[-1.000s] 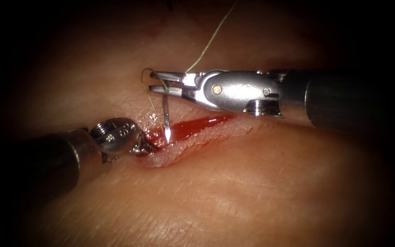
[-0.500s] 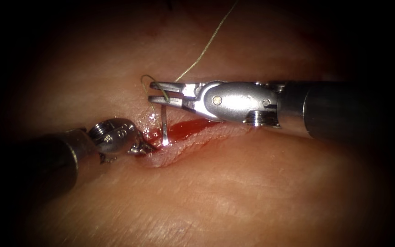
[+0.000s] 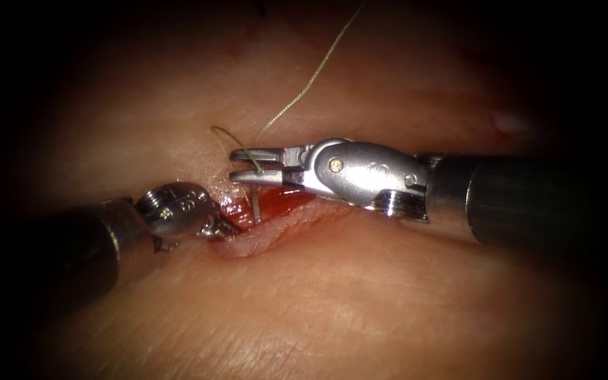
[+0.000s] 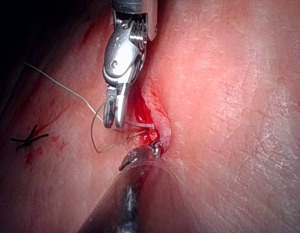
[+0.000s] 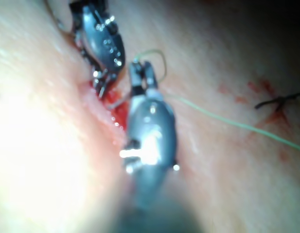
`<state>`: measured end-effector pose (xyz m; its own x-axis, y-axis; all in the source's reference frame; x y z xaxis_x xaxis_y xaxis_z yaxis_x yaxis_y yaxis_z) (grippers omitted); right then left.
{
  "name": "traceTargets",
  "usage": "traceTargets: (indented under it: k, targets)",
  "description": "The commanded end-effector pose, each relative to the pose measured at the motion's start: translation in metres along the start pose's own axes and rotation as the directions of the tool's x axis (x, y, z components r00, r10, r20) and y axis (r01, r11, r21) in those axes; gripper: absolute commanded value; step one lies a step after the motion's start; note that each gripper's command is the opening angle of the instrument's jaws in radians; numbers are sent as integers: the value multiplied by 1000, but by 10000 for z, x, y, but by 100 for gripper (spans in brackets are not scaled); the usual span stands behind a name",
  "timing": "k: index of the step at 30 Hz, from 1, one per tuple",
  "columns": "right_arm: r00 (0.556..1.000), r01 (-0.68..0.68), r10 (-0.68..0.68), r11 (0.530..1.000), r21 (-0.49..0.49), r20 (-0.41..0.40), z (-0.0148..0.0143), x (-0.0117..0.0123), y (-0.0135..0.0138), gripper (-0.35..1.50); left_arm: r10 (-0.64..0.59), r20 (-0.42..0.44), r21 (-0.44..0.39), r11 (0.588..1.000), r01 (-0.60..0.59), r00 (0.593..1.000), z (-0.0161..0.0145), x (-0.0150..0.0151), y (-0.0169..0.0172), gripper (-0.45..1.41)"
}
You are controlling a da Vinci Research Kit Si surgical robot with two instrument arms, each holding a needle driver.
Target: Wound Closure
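Endoscope view: the right tool point(image 3: 248, 165) reaches in from the right with its 2 jaws clenched on the needle point(image 3: 255, 204) near its thread end, so that the shaft of the needle hangs downward and its tip meets the red fluid point(image 3: 283, 200) in the cut point(image 3: 269, 226). Compared with 1 second ago, the tool sits lower and less of the needle shows above the fluid; whether the tip has entered the tissue point(image 3: 360, 302) I cannot tell. The thread point(image 3: 311, 74) loops around the jaws and runs up and away, while the loop's other side runs down into the cut.

At the cut's left end, the left tool point(image 3: 218, 226) presses against the edge of the tissue, probably to steady or lift that lip for the needle; I cannot tell whether its jaws grasp anything. In the left wrist view, a dark knotted stitch point(image 4: 28, 141) lies well apart from the cut.
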<state>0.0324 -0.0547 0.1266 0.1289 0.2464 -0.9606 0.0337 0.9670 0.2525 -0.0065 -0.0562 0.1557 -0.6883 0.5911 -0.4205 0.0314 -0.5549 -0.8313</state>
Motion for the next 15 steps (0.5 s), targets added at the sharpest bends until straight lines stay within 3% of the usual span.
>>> traceTargets:
  k: [1,9,12,15]
  targets:
    - [1000,-24,24,1000,-1,1,8,-1,4,-35,1,0,0,1000,-1,1000,4,1,-7,7]
    - [988,-155,156,988,-25,23,7,-1,8,-35,1,0,0,1000,-1,1000,4,1,-6,9]
    - [963,-266,267,963,-40,34,6,-1,13,-35,-4,-2,1,1000,4,1000,0,6,-2,15]
    - [947,-317,320,947,-53,43,8,-1,17,-35,-16,-14,31,999,16,1000,-16,16,7,10]
